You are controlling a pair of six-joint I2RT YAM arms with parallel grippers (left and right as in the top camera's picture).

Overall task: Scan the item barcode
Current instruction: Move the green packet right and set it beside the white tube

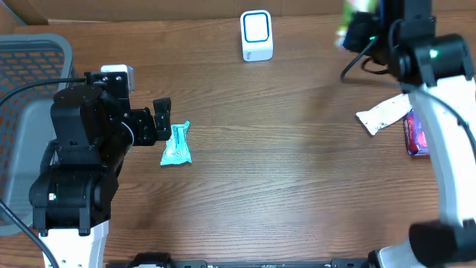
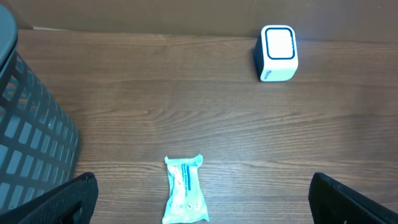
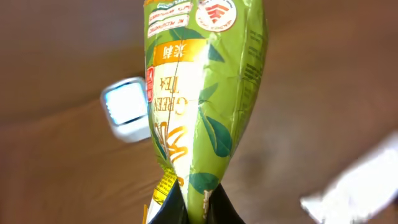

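The right gripper (image 3: pixel 193 205) is pressed together on the lower end of a green tea packet (image 3: pixel 205 81). In the right wrist view the packet stands up from the dark jaws and fills the middle of the frame. In the overhead view it is only a blurred green spot at the upper right, raised over the table (image 1: pixel 297 171) and close to its far edge.

The white scanner (image 1: pixel 256 35) stands at the upper middle of the overhead frame, left of the packet and well apart from it, and a strip of plain wood shows between them. In the right wrist view the scanner appears beside the left edge of the packet. I cannot tell whether a barcode faces it.

The left gripper (image 1: pixel 162 123) is spread wide. In the left wrist view its fingers (image 2: pixel 68 200) sit at the two lower corners, and a teal packet (image 2: pixel 185 190) lies flat between them, touching neither. A grey basket (image 1: pixel 30 74) takes the left edge of the overhead frame, and in the left wrist view its mesh wall appears just beside the left finger.

A white packet (image 1: pixel 383 114) and a purple item (image 1: pixel 415 134) lie just beside each other at the right side, below the right arm. The widest open wood is in the centre and lower middle of the overhead frame.
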